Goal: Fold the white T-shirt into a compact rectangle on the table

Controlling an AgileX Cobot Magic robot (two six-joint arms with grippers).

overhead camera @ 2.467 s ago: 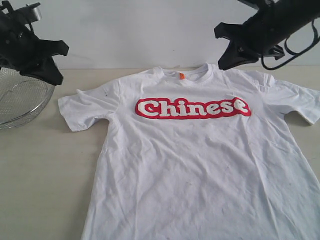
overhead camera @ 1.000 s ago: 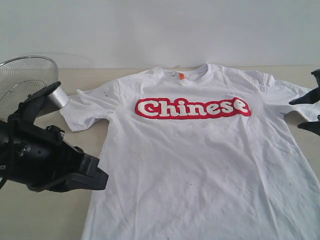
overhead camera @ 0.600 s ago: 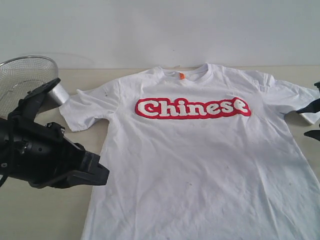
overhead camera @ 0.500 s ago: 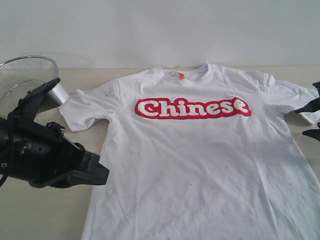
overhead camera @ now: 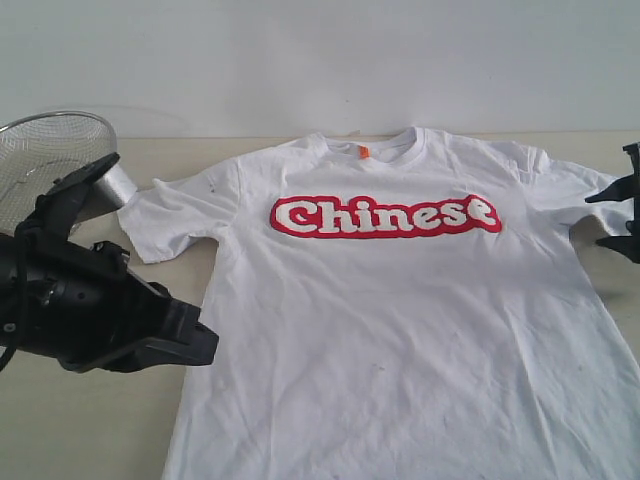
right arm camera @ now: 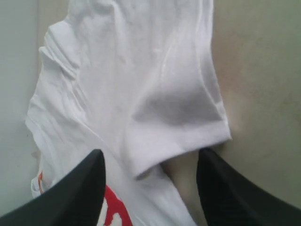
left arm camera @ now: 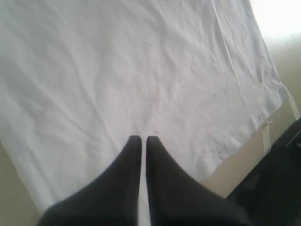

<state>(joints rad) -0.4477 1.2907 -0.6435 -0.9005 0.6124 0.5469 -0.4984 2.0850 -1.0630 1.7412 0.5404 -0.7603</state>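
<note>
The white T-shirt (overhead camera: 400,330) lies spread flat and face up on the table (overhead camera: 90,430), with red-outlined "Chinese" lettering (overhead camera: 385,215) and an orange neck tag (overhead camera: 363,152). My left gripper (overhead camera: 203,345) hovers at the shirt's left side seam; in the left wrist view its gripper (left arm camera: 139,138) is shut, with nothing between the fingers, over plain white cloth (left arm camera: 141,70). My right gripper (overhead camera: 603,220) stands open at the right sleeve. In the right wrist view the gripper (right arm camera: 151,157) straddles the sleeve's hem (right arm camera: 178,141) without touching it.
A round wire-mesh basket (overhead camera: 45,150) sits at the back left, just behind the left arm (overhead camera: 70,300). A pale wall (overhead camera: 320,60) runs along the table's far edge. In the left wrist view the shirt's bottom hem (left arm camera: 263,89) lies near the table's edge.
Both arms came down from the back to the shirt's sides. Over the last second the left gripper barely shifted, and the right gripper edged slightly up and inward over the sleeve.
</note>
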